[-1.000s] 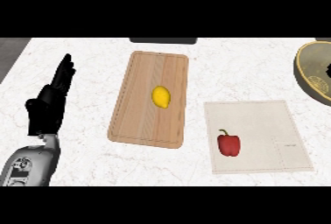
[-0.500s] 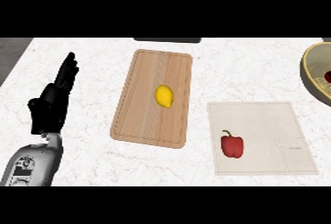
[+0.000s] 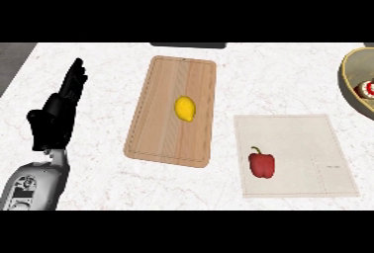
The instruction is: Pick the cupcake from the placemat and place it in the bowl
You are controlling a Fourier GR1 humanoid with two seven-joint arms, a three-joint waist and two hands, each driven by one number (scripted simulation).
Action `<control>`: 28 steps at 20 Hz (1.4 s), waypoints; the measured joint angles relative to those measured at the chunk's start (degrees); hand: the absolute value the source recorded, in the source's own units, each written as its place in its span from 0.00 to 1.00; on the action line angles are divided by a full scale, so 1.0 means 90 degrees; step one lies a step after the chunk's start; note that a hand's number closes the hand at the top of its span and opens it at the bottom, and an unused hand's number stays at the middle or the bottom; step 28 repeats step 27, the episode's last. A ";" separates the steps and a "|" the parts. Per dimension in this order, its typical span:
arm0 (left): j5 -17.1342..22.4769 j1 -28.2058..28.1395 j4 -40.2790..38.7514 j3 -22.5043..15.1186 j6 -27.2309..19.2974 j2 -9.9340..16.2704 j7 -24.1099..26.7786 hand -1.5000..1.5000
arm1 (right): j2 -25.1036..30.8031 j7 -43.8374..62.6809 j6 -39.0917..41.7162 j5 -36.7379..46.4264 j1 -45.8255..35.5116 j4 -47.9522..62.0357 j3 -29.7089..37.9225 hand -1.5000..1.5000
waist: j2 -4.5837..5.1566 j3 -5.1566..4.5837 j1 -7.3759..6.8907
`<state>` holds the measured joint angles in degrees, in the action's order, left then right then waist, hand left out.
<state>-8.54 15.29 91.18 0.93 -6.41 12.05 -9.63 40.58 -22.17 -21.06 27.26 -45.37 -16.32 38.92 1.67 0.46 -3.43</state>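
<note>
A beige placemat [image 3: 306, 143] lies at the right of the counter, and a red bell pepper [image 3: 261, 164] rests on its lower left part. The olive bowl [image 3: 349, 85] is cut off by the right edge; a small red and white thing [image 3: 366, 90], likely the cupcake, sits inside it. My left hand [image 3: 57, 116] rests open at the far left, fingers up, away from all of these. My right hand is out of the picture.
A wooden cutting board [image 3: 157, 128] lies in the middle with a yellow lemon [image 3: 185, 108] on it. A dark strip [image 3: 188, 45] shows at the counter's far edge. The counter's left edge runs past my left hand.
The whole view has slid a little: board, placemat and pepper now sit slightly further right and lower. The bowl's inside with the red and white thing has come into sight.
</note>
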 measured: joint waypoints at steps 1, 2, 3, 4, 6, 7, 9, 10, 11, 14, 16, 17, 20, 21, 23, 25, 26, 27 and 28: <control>0.0013 -0.0036 0.0022 0.0019 0.0026 0.0028 -0.0006 0.50 | 0.0088 -0.0099 0.0070 -0.0088 0.0025 0.0044 0.0089 0.00 | -0.0012 -0.0003 0.0016; -0.0018 -0.0019 0.0005 -0.0002 -0.0016 -0.0017 -0.0012 0.50 | 0.0128 -0.0178 0.0114 -0.0176 0.0027 0.0097 0.0178 0.00 | -0.0014 -0.0004 0.0028; -0.0086 0.0007 0.0038 -0.0041 -0.0063 -0.0039 -0.0070 0.50 | 0.0118 -0.0284 0.0126 -0.0264 0.0049 0.0143 0.0260 0.00 | -0.0023 -0.0006 0.0042; -0.0070 -0.0076 0.0071 -0.0025 -0.0050 -0.0031 -0.0039 0.50 | 0.0147 -0.0400 0.0215 -0.0375 0.0107 0.0180 0.0358 0.00 | -0.0037 -0.0009 0.0060; -0.0093 -0.0176 0.0055 -0.0015 -0.0061 -0.0035 0.0022 0.50 | 0.0350 -0.0519 0.0541 -0.0535 0.0190 0.0273 0.0495 0.00 | -0.0051 -0.0012 0.0092; -0.0067 -0.0202 0.0102 0.0017 -0.0032 -0.0003 -0.0002 0.50 | 0.0377 -0.0618 0.0638 -0.0648 0.0256 0.0309 0.0593 0.00 | -0.0060 -0.0015 0.0106; -0.0058 -0.0245 0.0105 0.0079 -0.0022 0.0034 0.0010 0.50 | 0.0546 -0.0727 0.1012 -0.0844 0.0364 0.0353 0.0738 0.00 | -0.0082 -0.0019 0.0156; -0.0051 -0.0267 0.0111 0.0113 -0.0021 0.0048 0.0015 0.50 | 0.0585 -0.0889 0.1194 -0.0950 0.0497 0.0358 0.0814 0.00 | -0.0093 -0.0022 0.0183; -0.0044 -0.0353 0.0180 0.0108 -0.0009 0.0043 0.0024 0.50 | 0.0637 -0.0977 0.1371 -0.1048 0.0589 0.0388 0.0886 0.00 | -0.0100 -0.0022 0.0188; -0.0122 -0.0380 0.0184 0.0099 -0.0052 0.0019 0.0011 0.50 | 0.0781 -0.1275 0.2023 -0.1331 0.0902 0.0388 0.1043 0.00 | -0.0126 -0.0028 0.0260; -0.0126 -0.0344 0.0185 0.0138 -0.0050 0.0023 -0.0067 0.50 | 0.0855 -0.1405 0.2408 -0.1479 0.1093 0.0339 0.1073 0.00 | -0.0143 -0.0034 0.0295; -0.0128 -0.0352 0.0180 0.0152 -0.0045 0.0025 -0.0068 0.50 | 0.0863 -0.1554 0.2575 -0.1538 0.1241 0.0335 0.1086 0.00 | -0.0145 -0.0035 0.0302; -0.0098 -0.0398 0.0131 0.0223 -0.0001 0.0031 0.0042 0.50 | 0.0794 -0.1795 0.2971 -0.1686 0.1572 0.0247 0.1027 0.00 | -0.0158 -0.0038 0.0331; -0.0111 -0.0392 0.0208 0.0216 0.0004 0.0024 -0.0054 0.50 | 0.0774 -0.1848 0.3066 -0.1744 0.1685 0.0196 0.1000 0.00 | -0.0164 -0.0041 0.0336; -0.0131 -0.0319 0.0182 0.0243 0.0012 0.0017 -0.0109 0.50 | 0.0753 -0.1936 0.3219 -0.1869 0.1874 0.0085 0.0950 0.00 | -0.0168 -0.0042 0.0347; -0.0059 -0.0341 0.0340 0.0312 0.0112 0.0073 -0.0258 0.50 | 0.0663 -0.2013 0.3320 -0.1994 0.2082 -0.0069 0.0891 0.00 | -0.0179 -0.0045 0.0359; -0.0105 -0.0351 0.0360 0.0274 0.0091 0.0027 -0.0284 0.50 | 0.0655 -0.1993 0.3386 -0.2052 0.2134 -0.0160 0.0841 0.00 | -0.0180 -0.0045 0.0362; -0.0070 -0.0379 0.0383 0.0318 0.0140 0.0052 -0.0266 0.50 | 0.0611 -0.2029 0.3442 -0.2123 0.2263 -0.0254 0.0813 0.00 | -0.0183 -0.0048 0.0368; -0.0070 -0.0379 0.0383 0.0318 0.0140 0.0052 -0.0266 0.50 | 0.0611 -0.2029 0.3442 -0.2123 0.2263 -0.0254 0.0813 0.00 | -0.0183 -0.0048 0.0368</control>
